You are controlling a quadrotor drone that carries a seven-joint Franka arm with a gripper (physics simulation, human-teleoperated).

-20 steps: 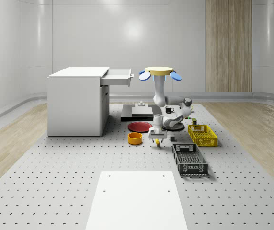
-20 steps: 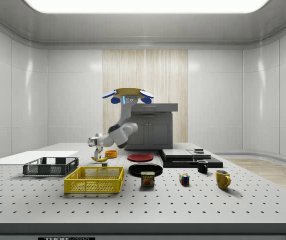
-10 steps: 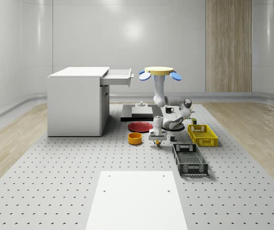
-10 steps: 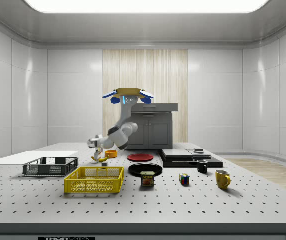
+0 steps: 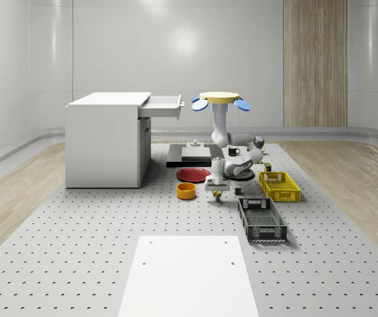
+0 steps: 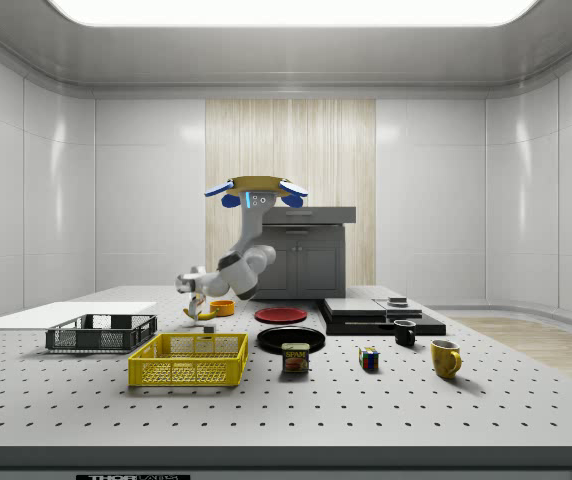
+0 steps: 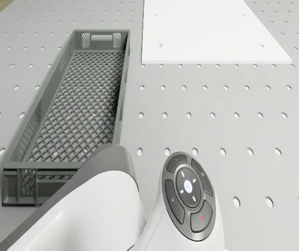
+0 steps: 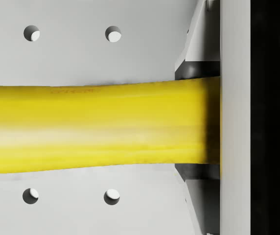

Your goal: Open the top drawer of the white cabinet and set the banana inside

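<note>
Raised slightly since the earlier frame, the banana (image 8: 96, 128) hangs just above the perforated table (image 5: 76, 251), where we see it clamped in the gripper (image 5: 218, 193) beside the orange bowl (image 5: 186, 191), the drone (image 5: 219, 99) hovering above, cabinet drawer (image 5: 162, 105) already open.

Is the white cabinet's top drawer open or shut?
Open: the top drawer juts out from the white cabinet toward the hovering drone.
</note>
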